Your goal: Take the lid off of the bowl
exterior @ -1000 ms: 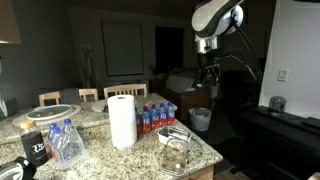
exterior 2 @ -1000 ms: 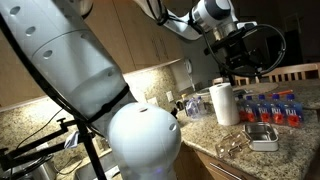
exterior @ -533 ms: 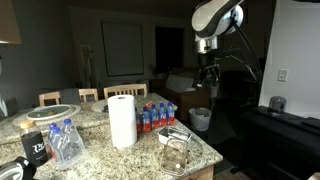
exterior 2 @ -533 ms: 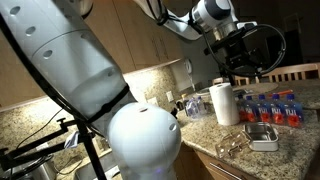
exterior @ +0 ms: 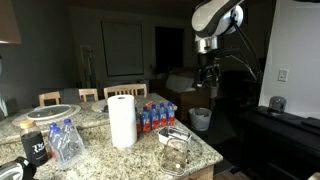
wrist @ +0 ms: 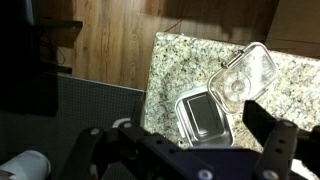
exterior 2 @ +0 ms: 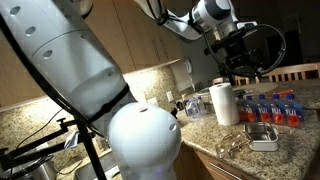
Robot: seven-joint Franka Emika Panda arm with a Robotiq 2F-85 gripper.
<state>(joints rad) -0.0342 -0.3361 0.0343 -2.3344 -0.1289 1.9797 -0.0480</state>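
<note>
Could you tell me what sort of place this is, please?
Probably a home kitchen: a granite counter, a paper towel roll standing on it, and dining chairs behind.

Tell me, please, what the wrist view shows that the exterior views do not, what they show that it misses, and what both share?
Only the wrist view looks straight down on the wood floor past the corner of the granite counter. Only the exterior views show the paper towel roll, the pack of bottles and the arm raised high. Both share that counter, the clear lid, the shallow rectangular container beside it, and the open hand, high over the scene.
</note>
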